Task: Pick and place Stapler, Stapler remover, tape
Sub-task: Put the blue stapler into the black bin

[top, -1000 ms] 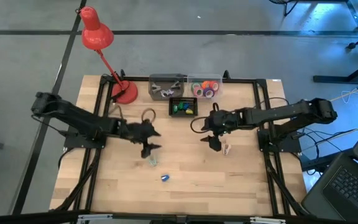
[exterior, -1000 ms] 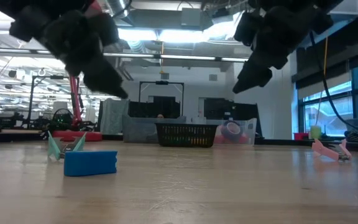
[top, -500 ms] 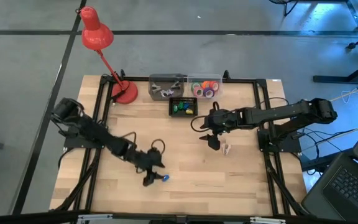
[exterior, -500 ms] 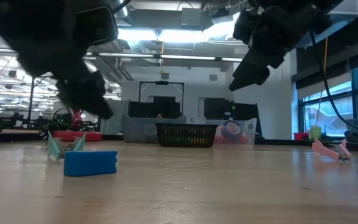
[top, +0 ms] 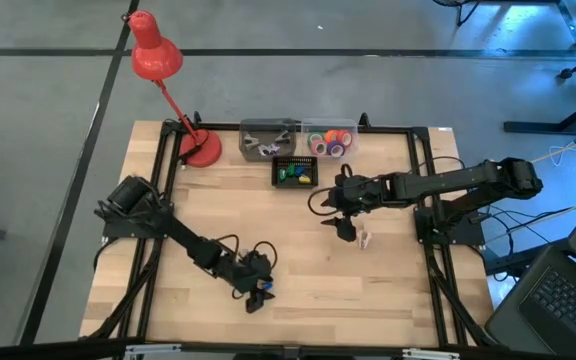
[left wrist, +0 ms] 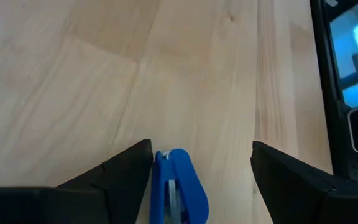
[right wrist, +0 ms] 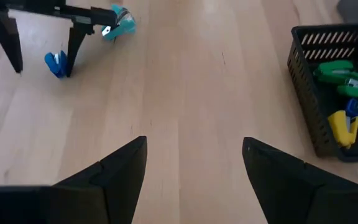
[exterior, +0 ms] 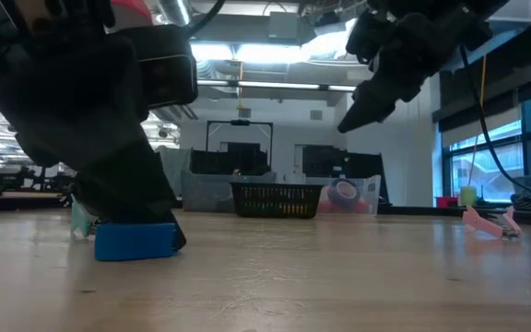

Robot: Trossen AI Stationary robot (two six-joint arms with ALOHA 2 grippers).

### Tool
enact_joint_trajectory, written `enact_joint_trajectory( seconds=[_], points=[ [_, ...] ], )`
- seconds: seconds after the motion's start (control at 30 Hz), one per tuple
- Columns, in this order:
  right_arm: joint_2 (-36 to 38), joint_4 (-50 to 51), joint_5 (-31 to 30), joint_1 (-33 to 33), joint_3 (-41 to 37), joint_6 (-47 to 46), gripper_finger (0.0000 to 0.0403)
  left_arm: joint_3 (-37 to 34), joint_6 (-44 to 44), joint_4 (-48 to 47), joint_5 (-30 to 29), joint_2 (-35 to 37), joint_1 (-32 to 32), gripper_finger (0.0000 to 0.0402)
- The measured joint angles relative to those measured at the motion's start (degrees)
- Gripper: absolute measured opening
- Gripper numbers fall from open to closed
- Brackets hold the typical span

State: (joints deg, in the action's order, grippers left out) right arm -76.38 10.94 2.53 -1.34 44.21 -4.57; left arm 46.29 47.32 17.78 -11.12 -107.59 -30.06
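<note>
A small blue stapler (left wrist: pixel 178 186) lies flat on the wooden table near its near edge (top: pixel 266 287). My left gripper (left wrist: pixel 201 149) is low over it, open, with one finger on either side of it (top: pixel 256 296). In the low view the stapler (exterior: pixel 135 242) sits under the dark left gripper (exterior: pixel 100 148). A teal staple remover (right wrist: pixel 120 25) lies just beyond the stapler, half hidden in the low view (exterior: pixel 81 221). My right gripper (right wrist: pixel 194 140) hangs open above mid-table (top: pixel 345 230), beside a pink staple remover (top: pixel 365 240). Tape rolls (top: pixel 330 143) fill a clear bin. My left gripper comes at the blue stapler from above, with its fingers standing on either side of the stapler's length. One finger (left wrist: pixel 135 165) is right beside the stapler's long edge (left wrist: pixel 157 180); I cannot tell whether it touches. The stapler lies flat on the table.
At the far edge stand a grey bin (top: pixel 268 140) with metal pieces, the clear tape bin, and a black basket (right wrist: pixel 309 93) holding green, yellow and blue staplers. A red desk lamp (top: pixel 158 60) stands at the far left corner. Bare wood lies between the two arms.
My left gripper has swung from mid-table toward the near edge and slightly right, then come down over the blue stapler, so that its fingers now flank it. The stapler has stayed where it was. My right gripper has kept nearly still.
</note>
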Motion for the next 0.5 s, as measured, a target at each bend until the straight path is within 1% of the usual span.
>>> enact_joint_trajectory(
  seconds=[0.07,0.17,0.27,0.37,0.47,0.5],
  points=[
    [0.0,0.0,0.0,0.1,0.0,1.9,0.0265,0.1,0.3,0.1,-1.4,-0.7,-0.5,0.026],
    [0.0,0.0,0.0,0.1,0.0,3.7,0.0265,0.1,1.2,-0.4,-2.6,-1.0,-1.2,0.0227],
    [0.0,-0.2,0.0,0.1,0.0,5.0,0.0265,0.0,1.4,-0.8,-4.2,-1.1,-2.0,0.0176],
    [0.0,-0.5,0.0,0.1,0.0,5.1,0.0265,-0.1,0.6,-1.4,-6.3,-1.2,-2.8,0.0113],
    [0.0,-0.5,0.0,0.1,0.0,5.0,0.0265,0.0,0.3,-2.9,-6.0,-1.2,-2.9,0.0045],
    [0.0,-0.5,0.0,0.1,0.0,5.0,0.0265,0.0,0.3,-2.9,-5.6,-1.2,-2.9,0.0041]
  ],
)
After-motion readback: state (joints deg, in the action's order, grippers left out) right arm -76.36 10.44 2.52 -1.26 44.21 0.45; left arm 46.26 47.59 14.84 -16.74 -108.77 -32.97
